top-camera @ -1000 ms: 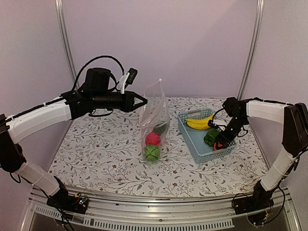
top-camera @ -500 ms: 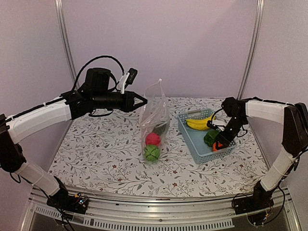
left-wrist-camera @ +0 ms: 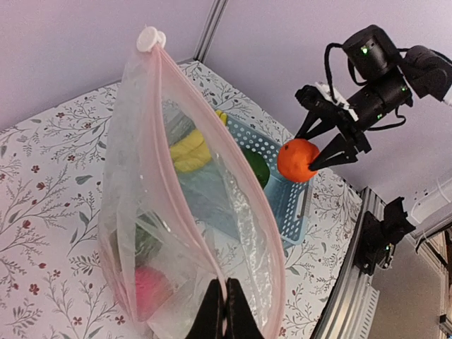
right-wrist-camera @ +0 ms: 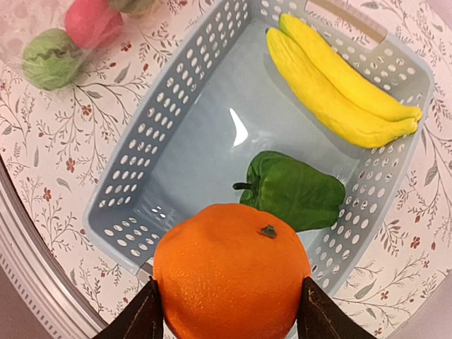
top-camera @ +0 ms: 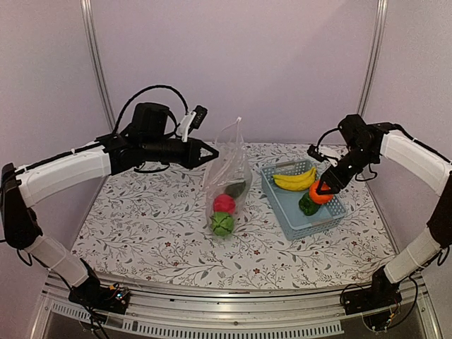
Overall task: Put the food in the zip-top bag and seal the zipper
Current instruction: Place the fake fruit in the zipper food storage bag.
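My left gripper (top-camera: 214, 151) is shut on the zipper (left-wrist-camera: 212, 141), a pale pink strip, and holds the clear zip-top bag (top-camera: 227, 161) upright with its mouth open; its fingertips (left-wrist-camera: 226, 311) pinch one lip. In the bag lie a pink-red fruit (top-camera: 224, 203), a green ball (top-camera: 222, 224) and a mango (top-camera: 236, 188). My right gripper (top-camera: 321, 191) is shut on the orange (right-wrist-camera: 232, 272) and holds it above the light-blue basket (top-camera: 281, 209). Yellow bananas (right-wrist-camera: 339, 92) and a green pepper (right-wrist-camera: 293, 191) lie in the basket.
The basket wall (right-wrist-camera: 176, 106) stands right of the bag on the floral tablecloth (top-camera: 148, 226). Metal frame posts (top-camera: 95, 63) rise at the back corners. The table's near metal edge (top-camera: 233, 318) runs along the front.
My right gripper has risen out of the basket with the orange in it. My left arm has shifted slightly right, still holding the bag.
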Available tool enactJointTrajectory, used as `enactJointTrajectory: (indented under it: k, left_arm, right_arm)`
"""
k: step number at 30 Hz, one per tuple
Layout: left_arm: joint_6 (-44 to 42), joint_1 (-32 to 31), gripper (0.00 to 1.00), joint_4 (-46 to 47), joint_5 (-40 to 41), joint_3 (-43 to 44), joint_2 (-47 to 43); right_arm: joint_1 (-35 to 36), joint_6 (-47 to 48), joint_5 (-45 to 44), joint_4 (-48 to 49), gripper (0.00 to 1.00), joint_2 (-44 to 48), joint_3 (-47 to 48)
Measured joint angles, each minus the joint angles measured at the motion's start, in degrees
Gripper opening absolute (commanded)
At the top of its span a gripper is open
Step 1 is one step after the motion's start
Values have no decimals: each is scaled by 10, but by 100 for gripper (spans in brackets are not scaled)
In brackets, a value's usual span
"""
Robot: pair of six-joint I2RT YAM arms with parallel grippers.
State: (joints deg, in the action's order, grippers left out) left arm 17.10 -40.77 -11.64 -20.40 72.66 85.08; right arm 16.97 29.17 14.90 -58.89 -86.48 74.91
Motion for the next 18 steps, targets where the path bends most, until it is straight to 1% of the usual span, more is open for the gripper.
enactJointTrajectory:
  k: [3,5,10,14,18]
  left_arm:
    - [-9,-1,0,-15,2,12,9]
    - [-14,-5,0,-36,3,37,19]
    - [-4,-36,0,-76,2,94,25]
    - [16,-69,0,-112,-1,127,26]
    - [44,-93,0,-161,5,162,26]
  right_arm:
    - [0,2,23,-7,45,25,27]
    - [0,4,43,-15,45,42,55]
    - [0,14,94,-25,45,56,132]
    - [1,12,138,4,45,64,167]
    - [2,-10,210,38,44,66,214]
